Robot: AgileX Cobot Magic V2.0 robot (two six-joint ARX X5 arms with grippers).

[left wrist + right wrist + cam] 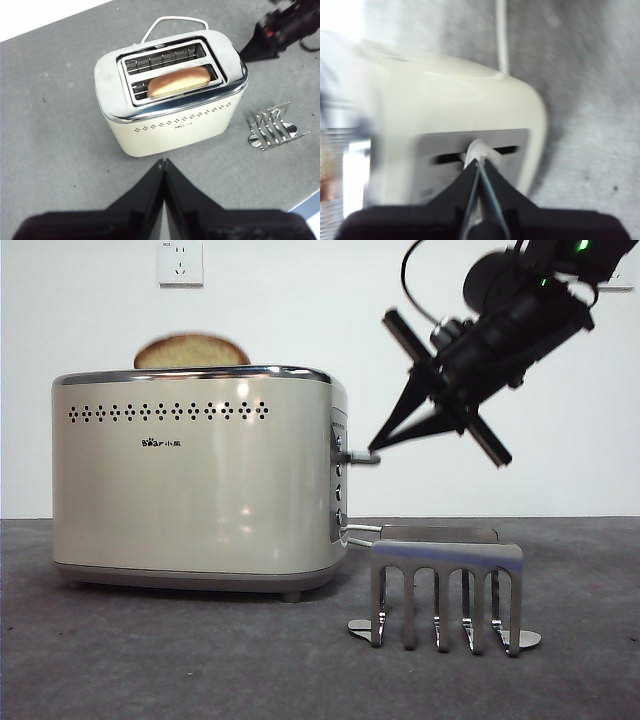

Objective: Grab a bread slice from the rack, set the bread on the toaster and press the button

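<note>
Step in hand: pressing the button; the bread is already in the toaster and the rack stands bare, so this looks like the last step.
Slice of bread [179, 81]: sits in the nearer slot of the toaster, its domed top sticking up above the chrome rim.
Toaster [200, 490]: stands on the grey surface [150, 660], left of the rack.
Button [364, 457]: a short grey lever jutting from the toaster's right end panel, already pushed partway down its slot.
Right gripper [377, 442]: comes in from the upper right, jaws pressed together and holding nothing, its tip resting at or just above the lever; the blurred right wrist view shows the tip meeting the lever's knob.
Left gripper [163, 162]: jaws closed and empty, waiting on the near side of the toaster, well apart from it.
Rack [447, 585]: right of the toaster, just beside its lower right corner.
Next move: the rest of the straight push down on the lever, keeping the tip on the small knob so it does not slip off.
Writing: "Bear" logo on the toaster's front, followed by small characters too fine to read.
</note>
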